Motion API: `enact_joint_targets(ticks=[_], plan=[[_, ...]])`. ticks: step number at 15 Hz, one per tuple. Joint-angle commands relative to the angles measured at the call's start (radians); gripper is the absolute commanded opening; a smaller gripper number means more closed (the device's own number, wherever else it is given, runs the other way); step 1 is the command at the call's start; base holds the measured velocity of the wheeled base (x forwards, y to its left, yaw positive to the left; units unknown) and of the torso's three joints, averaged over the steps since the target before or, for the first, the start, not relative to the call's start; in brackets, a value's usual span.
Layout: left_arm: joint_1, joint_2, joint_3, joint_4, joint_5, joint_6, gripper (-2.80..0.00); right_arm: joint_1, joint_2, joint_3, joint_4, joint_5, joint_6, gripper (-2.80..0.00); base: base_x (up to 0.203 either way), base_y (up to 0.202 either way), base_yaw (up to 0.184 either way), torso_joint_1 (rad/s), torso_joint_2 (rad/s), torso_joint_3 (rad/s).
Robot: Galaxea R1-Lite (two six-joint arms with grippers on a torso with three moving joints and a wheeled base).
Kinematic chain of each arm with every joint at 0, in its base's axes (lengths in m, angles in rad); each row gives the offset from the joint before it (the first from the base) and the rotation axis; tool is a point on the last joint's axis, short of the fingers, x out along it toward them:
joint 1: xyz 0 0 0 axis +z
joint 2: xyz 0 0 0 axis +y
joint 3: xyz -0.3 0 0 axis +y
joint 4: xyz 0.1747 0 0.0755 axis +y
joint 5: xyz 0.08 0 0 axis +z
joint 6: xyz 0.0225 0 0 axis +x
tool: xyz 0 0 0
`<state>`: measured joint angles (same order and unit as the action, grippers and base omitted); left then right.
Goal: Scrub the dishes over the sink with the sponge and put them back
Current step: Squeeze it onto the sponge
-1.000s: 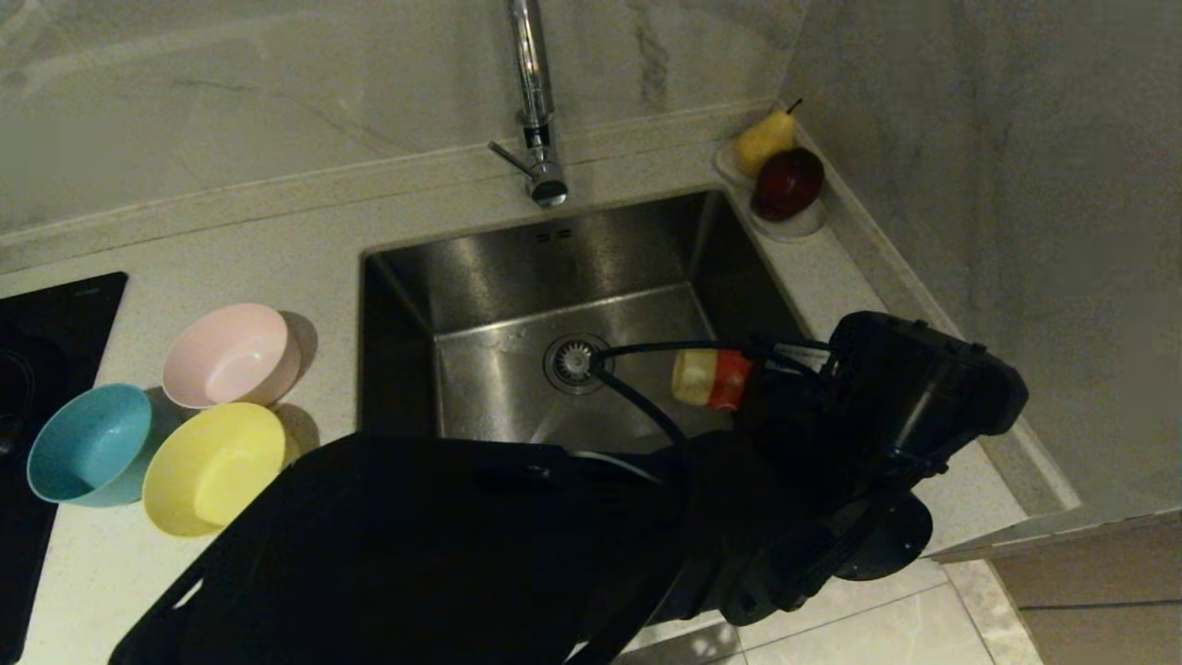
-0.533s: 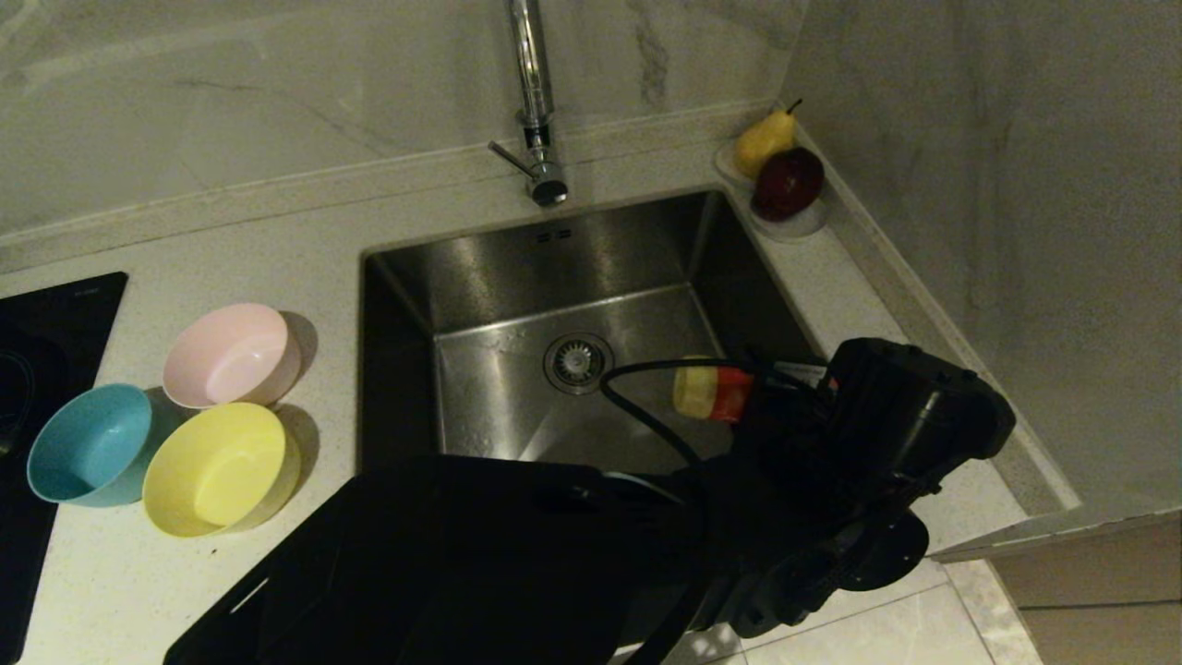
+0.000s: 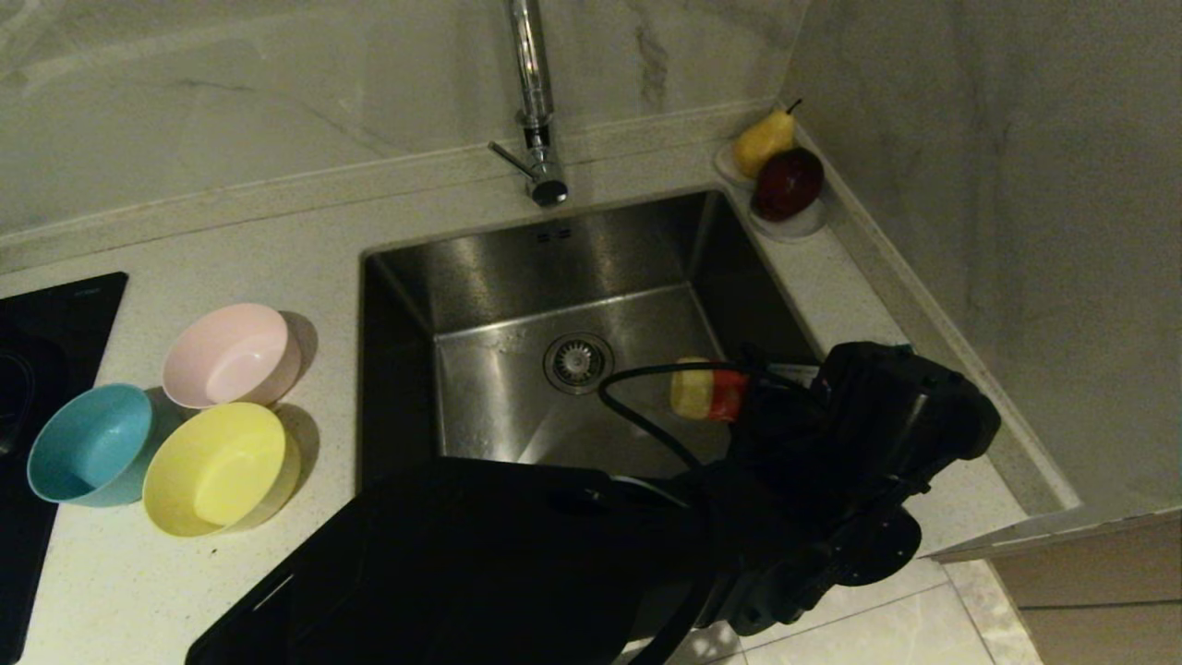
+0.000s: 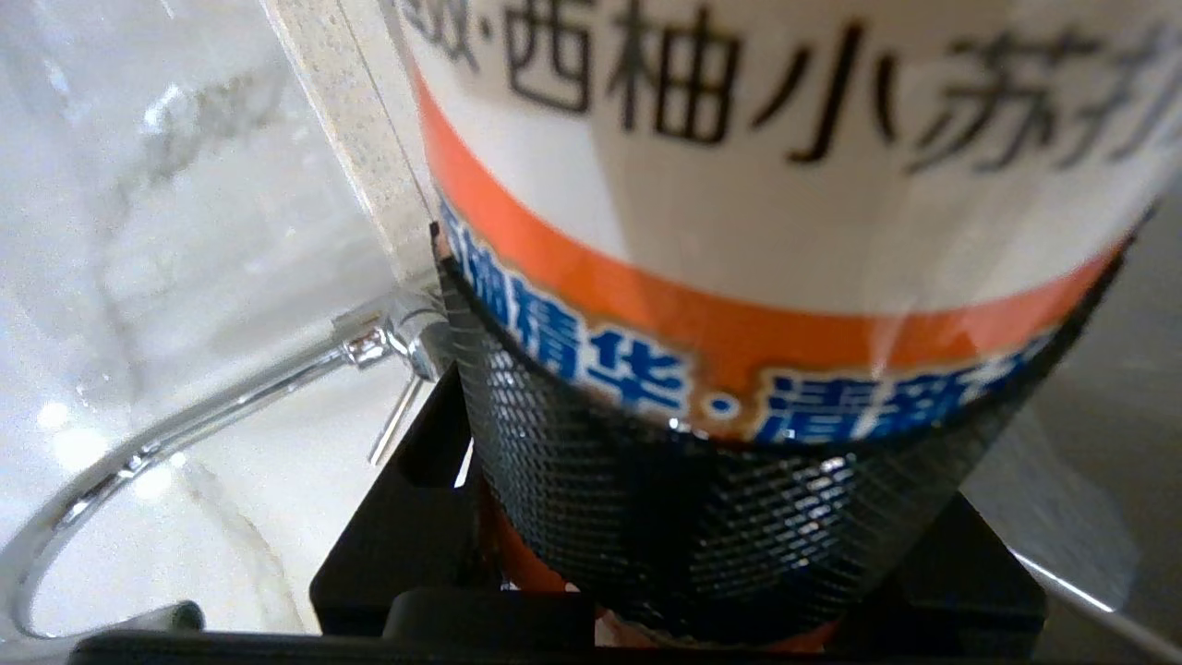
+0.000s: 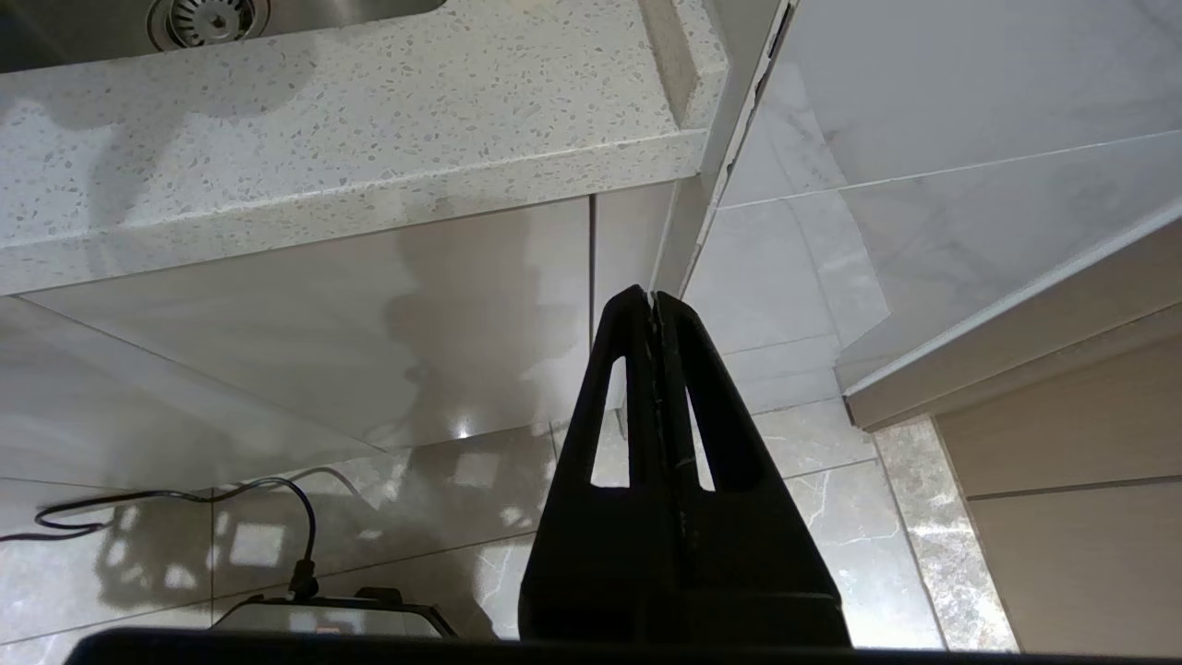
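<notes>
Sink (image 3: 517, 305) sits in the middle of the head view; the wrist view shows left gripper (image 4: 702, 554) clamping a labelled bottle (image 4: 785, 185).

Bowls: pink (image 3: 233, 356), blue (image 3: 90, 444), yellow (image 3: 215, 468); bottle (image 4: 766, 231) white/orange.

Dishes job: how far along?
No scrubbing evident: pale pink plastic bowl, light blue bowl and yellow bowl all sit on the speckled counter. In hand: left gripper holds an orange-and-white labelled bottle over the steel sink. Right gripper hangs shut below the counter. No sponge visible; scrubbing remains.
</notes>
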<state>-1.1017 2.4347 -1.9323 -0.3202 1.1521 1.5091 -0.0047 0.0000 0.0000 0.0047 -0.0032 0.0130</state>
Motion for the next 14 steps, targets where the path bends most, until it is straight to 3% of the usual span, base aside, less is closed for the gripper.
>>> enact_joint_targets(ticks=[1, 14], plan=[[0.005, 0.003, 0.001, -0.03, 0.036, 0.008, -2.8, 0.0, 0.0, 0.0, 0.0, 0.0, 0.001, -2.8, 0.0, 0.0, 0.0, 0.0, 0.0, 0.0], [0.006, 0.031, 0.0, -0.069, 0.054, 0.008, -2.8, 0.0, 0.0, 0.0, 0.0, 0.0, 0.001, -2.8, 0.0, 0.0, 0.0, 0.0, 0.0, 0.0]])
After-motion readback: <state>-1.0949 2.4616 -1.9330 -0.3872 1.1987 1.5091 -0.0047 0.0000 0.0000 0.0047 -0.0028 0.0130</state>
